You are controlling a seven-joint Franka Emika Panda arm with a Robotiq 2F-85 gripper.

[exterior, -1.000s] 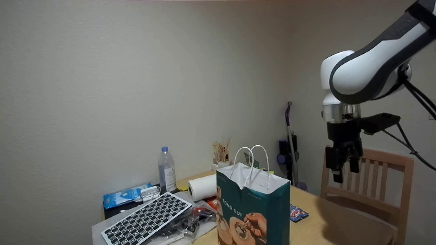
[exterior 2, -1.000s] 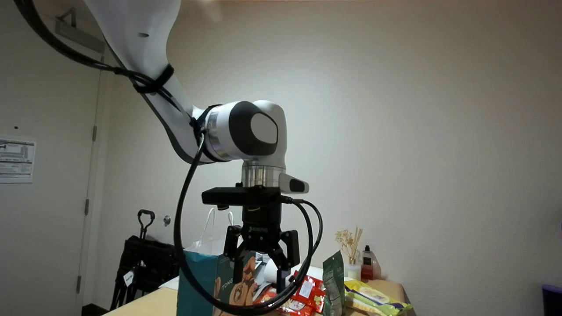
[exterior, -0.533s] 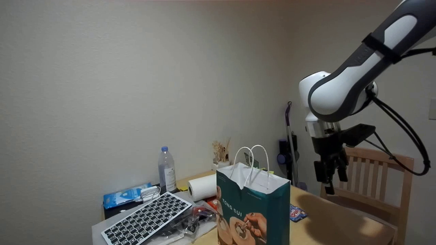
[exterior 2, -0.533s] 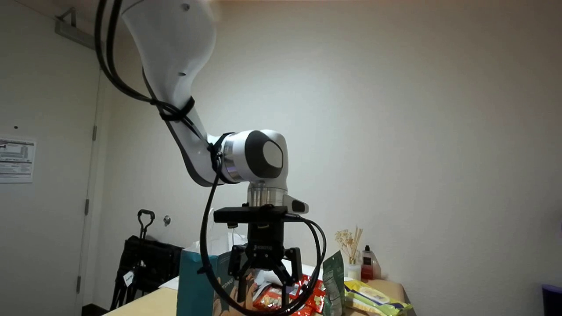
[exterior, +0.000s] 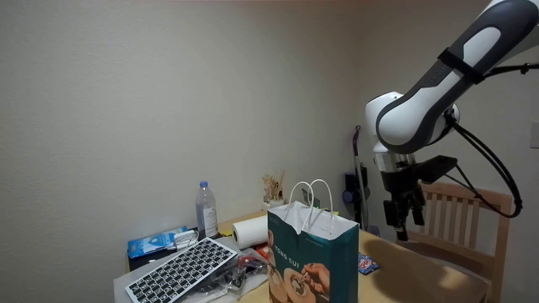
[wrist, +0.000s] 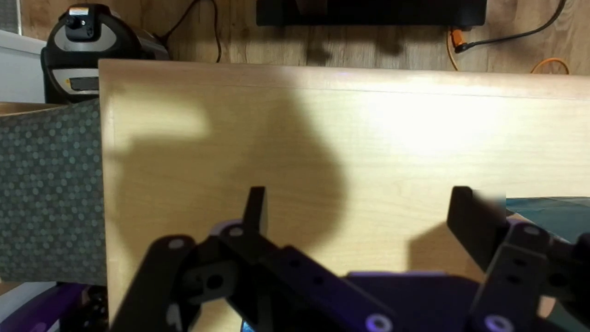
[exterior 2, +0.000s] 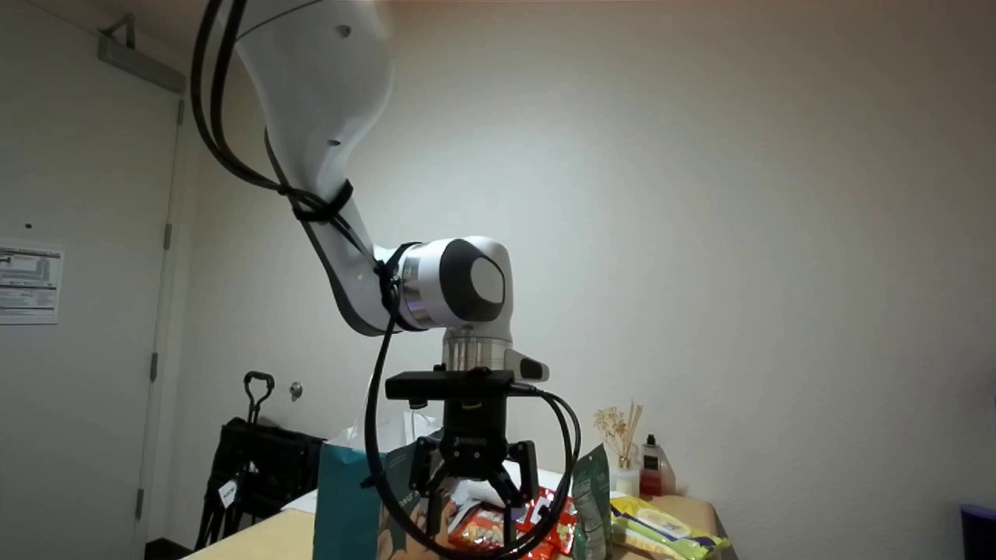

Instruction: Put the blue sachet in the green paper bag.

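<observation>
Black pincer point(wrist: 359, 196): spread apart, nothing between its tips, raised above the tabletop point(wrist: 382, 180), inward of the edge along the chair seat point(wrist: 50, 193). Cable point(exterior 2: 372, 428): hangs in a loose loop beside the pincer; a sideways sweep could snag it. Blue sachet point(exterior: 368, 264): lies flat on the tabletop between the green paper bag point(exterior: 313, 252) and that same edge; contact with the bag cannot be determined. Only a blue sliver shows in the wrist view, so lowering straight down would probably miss it. Pushed rather than pinched, it may slide toward that edge. Bag: upright, light by appearance; a knock could topple it. White handles point(exterior: 321, 180) arch over its mouth and could deflect the sachet at release.
</observation>
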